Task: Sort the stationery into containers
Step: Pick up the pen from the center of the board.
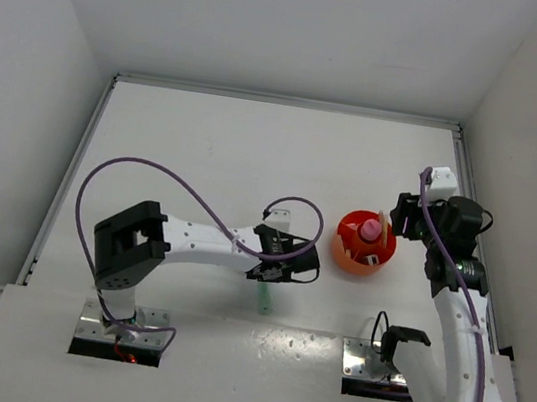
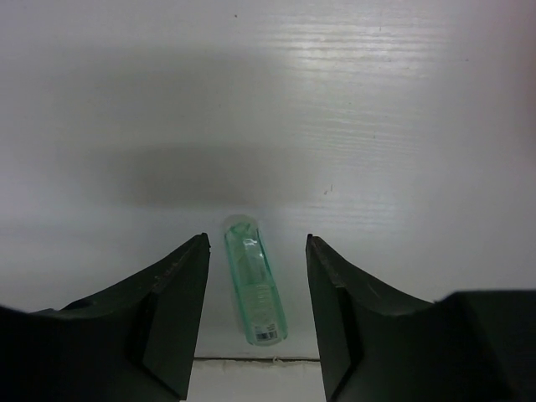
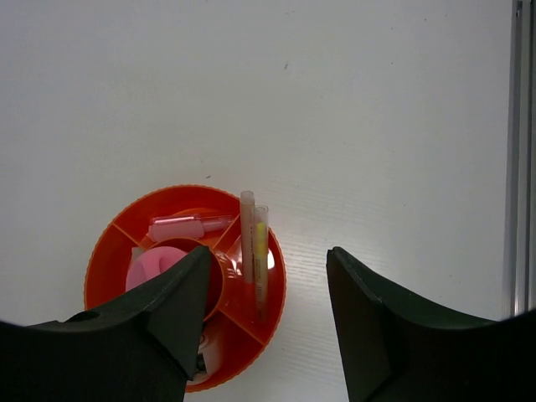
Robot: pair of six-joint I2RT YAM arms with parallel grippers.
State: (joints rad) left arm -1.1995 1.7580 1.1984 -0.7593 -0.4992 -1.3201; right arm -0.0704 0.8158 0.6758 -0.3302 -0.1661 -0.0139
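Note:
A mint-green stubby marker (image 2: 254, 280) lies flat on the white table, between the fingers of my left gripper (image 2: 255, 241). The jaws stand apart on either side of it without touching it. From above, the marker (image 1: 264, 297) pokes out just below that gripper (image 1: 273, 273). The round orange-red tub (image 3: 100, 251) holds a thin yellow stick (image 3: 261, 251) beside a pale pink stick (image 3: 247, 230), a pink marker (image 3: 180, 228) and a pink-capped item (image 3: 151, 266) in the hub. My right gripper (image 3: 268, 251) hovers open over the tub's right side, holding nothing. Seen from the top camera, the tub (image 1: 346, 258) sits right of centre, with the right gripper (image 1: 399, 221) at its far right edge.
A thin seam (image 2: 251, 360) crosses the table just in front of the green marker. A raised metal rail (image 3: 519, 167) runs along the table's right edge, close to the tub. White walls enclose the table on three sides.

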